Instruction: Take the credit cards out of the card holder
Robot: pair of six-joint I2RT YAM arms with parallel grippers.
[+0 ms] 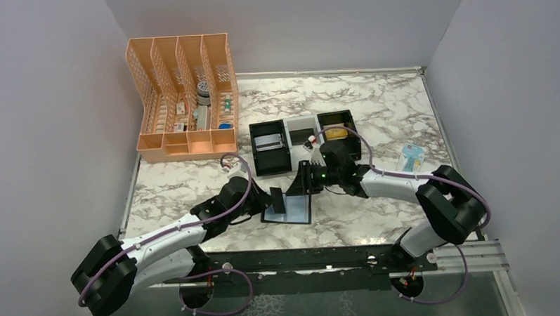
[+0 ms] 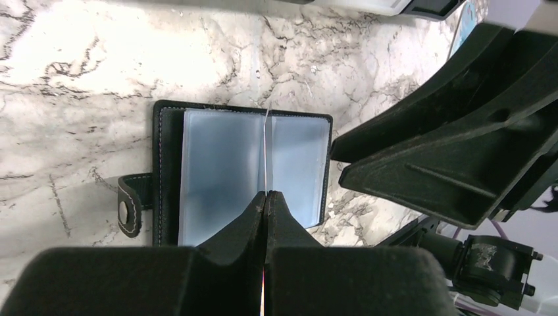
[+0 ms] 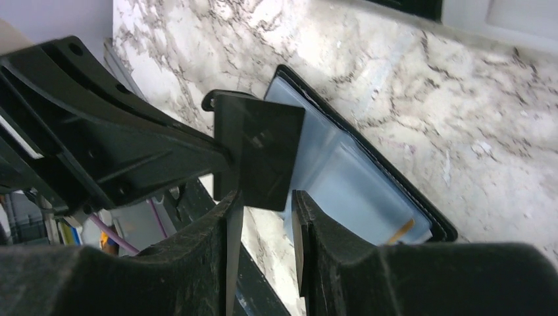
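Left gripper (image 2: 266, 197), nearest the arm bases: fingers fully closed, pinching one dark credit card (image 3: 260, 148) by its edge; card stands upright, lifted off the pockets, seen edge-on as a thin pale line in the left wrist view; directly under it the card holder (image 2: 217, 171) lies flat and spread open on the marble-pattern table (image 1: 381, 105), blue-grey lining up, snap tab (image 2: 131, 205) sticking out from the side edge; pockets look pale and cloudy, cannot tell whether more cards sit inside; a thin orange sliver shows at one pocket corner in the right wrist view, identity unclear; right gripper (image 3: 265, 197) just past the holder, coming in from the right and facing the left one; its fingers stand apart with a clear gap; lower edge of the dark card sits at the mouth of that gap, cannot tell if it touches either finger; beyond, a row of three square trays side by side: black tray (image 1: 257, 155) holding something flat and grey, white tray (image 1: 300, 121), second black tray (image 1: 351, 120) with a yellow item; blue packet (image 1: 411, 157) lies to the right, apart from the trays; peach mesh organizer (image 1: 185, 144) at the far left with small items in its slots.
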